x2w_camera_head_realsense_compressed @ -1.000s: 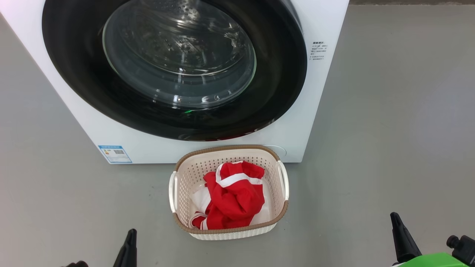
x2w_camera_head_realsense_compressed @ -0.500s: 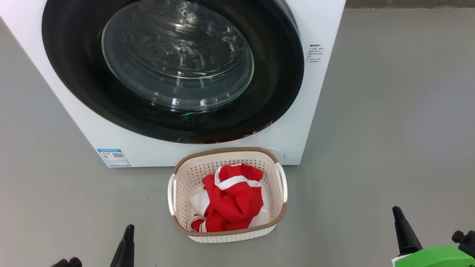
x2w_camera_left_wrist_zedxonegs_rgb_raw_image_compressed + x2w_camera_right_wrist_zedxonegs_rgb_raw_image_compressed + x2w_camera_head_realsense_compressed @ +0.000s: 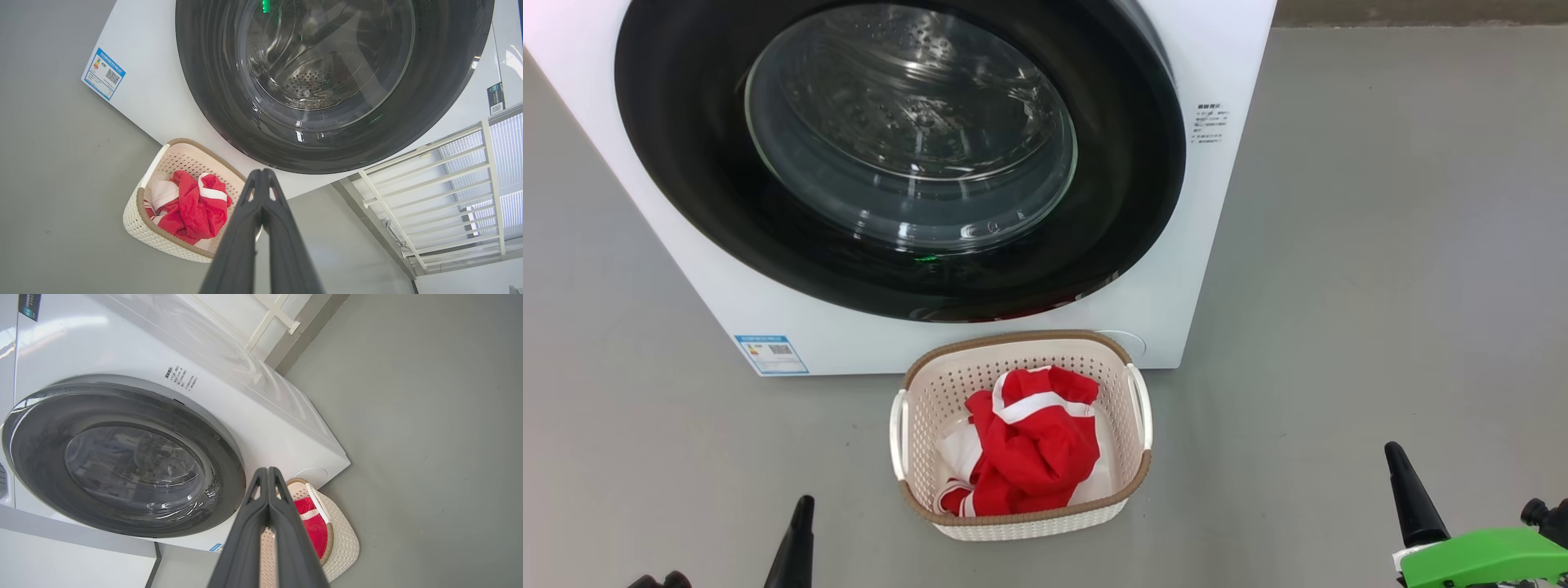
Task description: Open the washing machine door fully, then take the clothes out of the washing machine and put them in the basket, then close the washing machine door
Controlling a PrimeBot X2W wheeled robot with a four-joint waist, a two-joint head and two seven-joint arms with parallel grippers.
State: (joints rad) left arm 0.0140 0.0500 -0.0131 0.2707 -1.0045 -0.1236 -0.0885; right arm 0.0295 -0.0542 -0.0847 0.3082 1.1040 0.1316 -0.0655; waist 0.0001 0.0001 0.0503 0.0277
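Jaws shut and empty on left gripper (image 3: 261, 173) and right gripper (image 3: 267, 471); the clothes (image 3: 1033, 445) lie in the basket (image 3: 1029, 531) ahead, between them. The camera and both grippers have drifted this past second; the washing machine door (image 3: 898, 155) seems closed, so the task is likely done.

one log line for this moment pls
washing machine door: closed | clothes: in basket | left fingers: shut, empty | right fingers: shut, empty | stage: task looks done

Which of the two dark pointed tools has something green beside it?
The right tool, at the head view's lower right: a bright green part sits at its base. The left tool, lower left, has only dark parts beside it.
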